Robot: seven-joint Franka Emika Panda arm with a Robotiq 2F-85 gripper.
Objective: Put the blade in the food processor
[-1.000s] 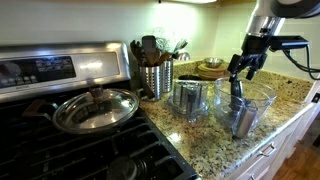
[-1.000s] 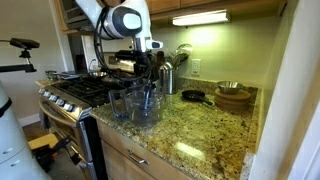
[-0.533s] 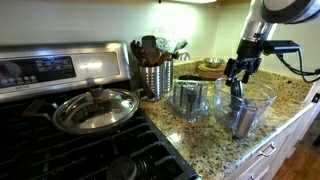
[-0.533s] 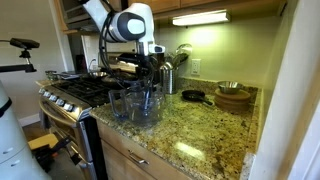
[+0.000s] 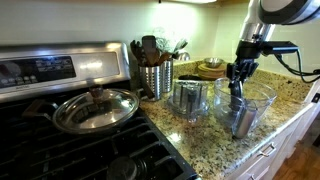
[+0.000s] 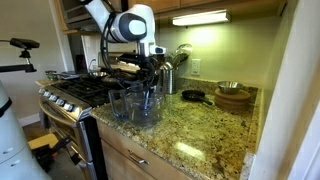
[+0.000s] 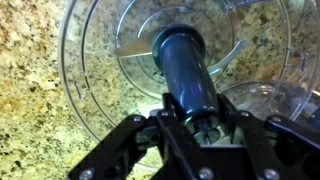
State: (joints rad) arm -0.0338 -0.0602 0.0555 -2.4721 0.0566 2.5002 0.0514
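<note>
The granite counter (image 5: 292, 92) lies bare along its front edge past the clear food processor bowl (image 5: 258, 96), which stands near that edge. My gripper (image 7: 200, 122) hangs over the bowl, pinched narrow on the dark-shafted blade (image 7: 185, 65) in the bowl's middle.

Stove (image 5: 60, 140): black grates, steel front, beside the tabletop.
Pan (image 5: 95, 108): steel, glass lid on, sitting on the stove.
Utensil holder (image 5: 155, 78): metal, upright, full of dark utensils.
Metal bowl (image 6: 233, 96): on a round wooden stack near the wall.
Skillet (image 6: 192, 96): small, black, just beside the bowl.
Tabletop (image 5: 205, 140): speckled granite.
</note>
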